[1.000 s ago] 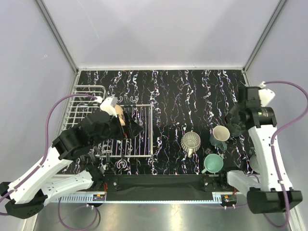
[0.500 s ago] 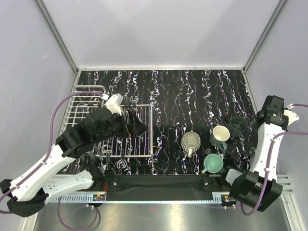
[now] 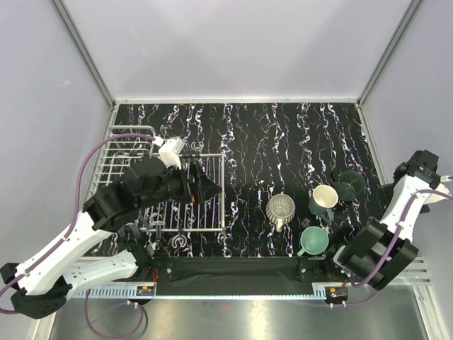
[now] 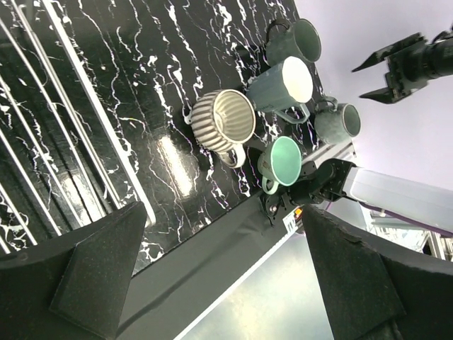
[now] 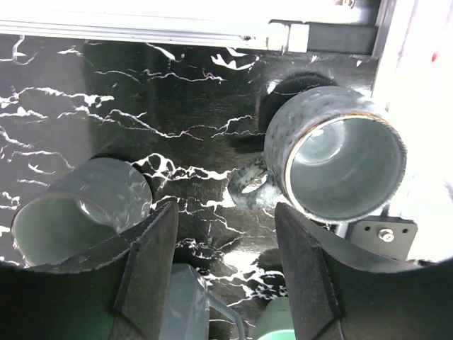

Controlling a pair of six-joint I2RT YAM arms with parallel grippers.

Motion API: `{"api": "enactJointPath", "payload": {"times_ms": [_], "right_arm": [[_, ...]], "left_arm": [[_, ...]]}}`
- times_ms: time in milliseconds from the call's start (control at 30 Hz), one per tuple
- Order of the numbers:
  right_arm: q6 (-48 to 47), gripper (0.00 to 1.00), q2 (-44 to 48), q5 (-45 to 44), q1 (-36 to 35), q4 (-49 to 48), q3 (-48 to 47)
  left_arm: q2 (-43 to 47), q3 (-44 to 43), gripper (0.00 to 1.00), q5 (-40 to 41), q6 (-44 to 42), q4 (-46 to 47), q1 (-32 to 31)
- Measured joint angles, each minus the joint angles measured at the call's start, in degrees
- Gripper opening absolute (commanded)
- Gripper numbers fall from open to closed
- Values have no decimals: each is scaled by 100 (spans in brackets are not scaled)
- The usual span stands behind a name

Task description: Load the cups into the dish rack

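Several cups stand at the table's right: a ribbed grey-beige one (image 3: 282, 209), a grey-teal one with a pale inside (image 3: 324, 197), a dark teal one (image 3: 349, 184) and a mint green one (image 3: 313, 241). The left wrist view shows a further grey-teal cup (image 4: 338, 122) by the right arm's base. The peach-tan cup is hidden. My left gripper (image 3: 205, 188) is open and empty over the right part of the white dish rack (image 3: 127, 142). My right gripper (image 3: 413, 168) is open and empty at the far right; in its wrist view it (image 5: 226, 283) hangs above the table between two grey-teal cups (image 5: 336, 163) (image 5: 78, 205).
The rack's flat grid (image 3: 212, 164) lies left of centre, its raised basket at the far left. A black strip (image 3: 233, 268) runs along the near table edge. White walls close in the table's back and sides.
One second ago the peach-tan cup showed beside my open left gripper at the rack; now it is hidden. My right arm has swung out to the right and down, toward the grey-teal cup in the near right corner.
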State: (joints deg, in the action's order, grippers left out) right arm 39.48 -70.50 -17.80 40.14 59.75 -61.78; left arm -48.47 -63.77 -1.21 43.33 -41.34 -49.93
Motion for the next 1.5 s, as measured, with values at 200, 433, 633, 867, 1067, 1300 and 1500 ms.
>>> {"api": "enactJointPath", "payload": {"times_ms": [200,433,633,867,1067,1300,1500], "right_arm": [[48,64,28,66,229,-162,557],[85,64,221,-81,236,-221,710],[87,64,278,-310,251,-247,710],[101,63,308,-533,269,-339,752],[177,61,280,-527,306,-514,988],[299,59,186,-538,313,-702,1126],[409,53,96,-555,313,-870,1384]], "left_arm": [[-7,-37,99,-160,-39,37,0],[-15,-37,99,-295,-74,76,0],[-15,-37,99,-326,-107,76,0],[-15,-37,99,-382,-109,74,0],[-11,-37,99,-400,-109,70,0],[15,-37,99,-398,-131,28,0],[20,-39,99,-396,-138,24,0]]}}
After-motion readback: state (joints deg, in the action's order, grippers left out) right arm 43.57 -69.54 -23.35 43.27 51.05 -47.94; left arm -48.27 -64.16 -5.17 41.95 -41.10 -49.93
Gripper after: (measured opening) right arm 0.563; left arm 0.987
